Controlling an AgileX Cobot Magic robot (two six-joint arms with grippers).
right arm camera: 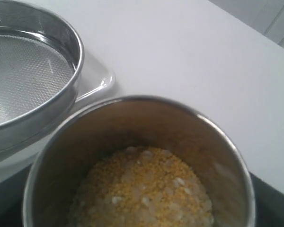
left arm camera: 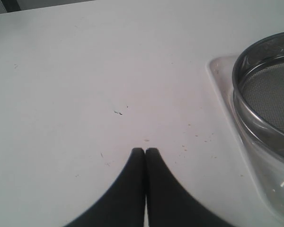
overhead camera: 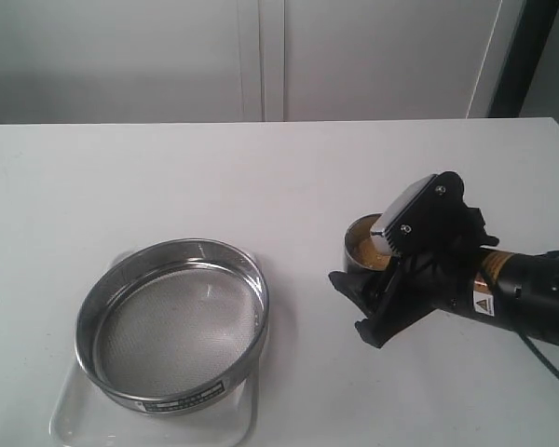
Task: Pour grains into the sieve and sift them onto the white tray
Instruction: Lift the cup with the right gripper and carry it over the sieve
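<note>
The sieve (overhead camera: 177, 331), a wide metal ring with a mesh bottom, stands on the white tray (overhead camera: 84, 419) at the front left, and no grains show in it. The grains (right arm camera: 142, 189), golden granules mixed with whitish rice, fill the bottom of a steel cup (right arm camera: 132, 123). My right gripper (overhead camera: 359, 268) is closed around that cup (overhead camera: 351, 251) to the right of the sieve. A dark finger (right arm camera: 272, 201) shows past the cup's rim. My left gripper (left arm camera: 145, 150) is shut and empty over bare table beside the tray (left arm camera: 222, 75) and sieve (left arm camera: 270, 90). It is outside the exterior view.
The white table (overhead camera: 261, 186) runs back to a pale wall with cabinet doors (overhead camera: 261, 56). A few stray specks (left arm camera: 118, 112) lie on the table near my left gripper. The right arm's black body (overhead camera: 531, 298) reaches in from the right edge.
</note>
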